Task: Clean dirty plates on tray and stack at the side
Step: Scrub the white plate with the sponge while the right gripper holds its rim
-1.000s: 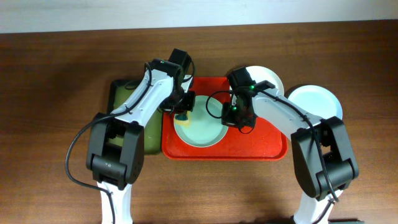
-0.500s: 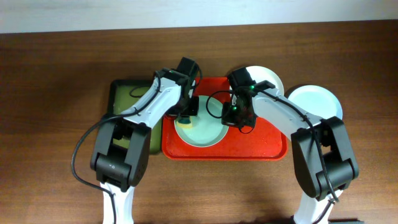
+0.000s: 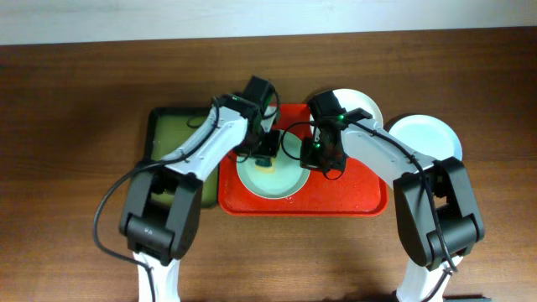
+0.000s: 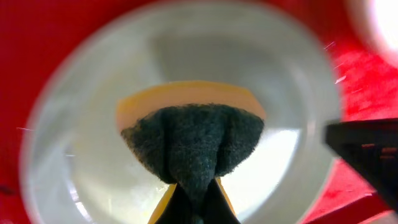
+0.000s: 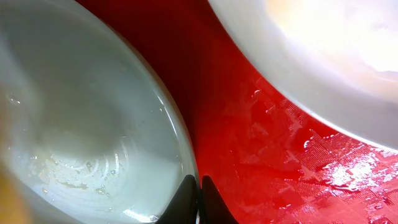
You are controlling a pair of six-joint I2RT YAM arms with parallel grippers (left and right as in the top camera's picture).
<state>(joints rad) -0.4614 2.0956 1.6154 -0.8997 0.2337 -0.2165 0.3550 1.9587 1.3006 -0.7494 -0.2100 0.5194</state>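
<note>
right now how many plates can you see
3. A pale plate lies on the red tray, a white plate sits at the tray's far right corner, and a second pale plate rests on the table beside it. More may be hidden.

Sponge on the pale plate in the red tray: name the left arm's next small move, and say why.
Probably a short wipe of the sponge across the plate. The left gripper is shut on the sponge, its dark pad near the plate's middle, and the right wrist view shows wet residue on the plate. The right gripper pinches the rim, so the plate should hold steady.
</note>
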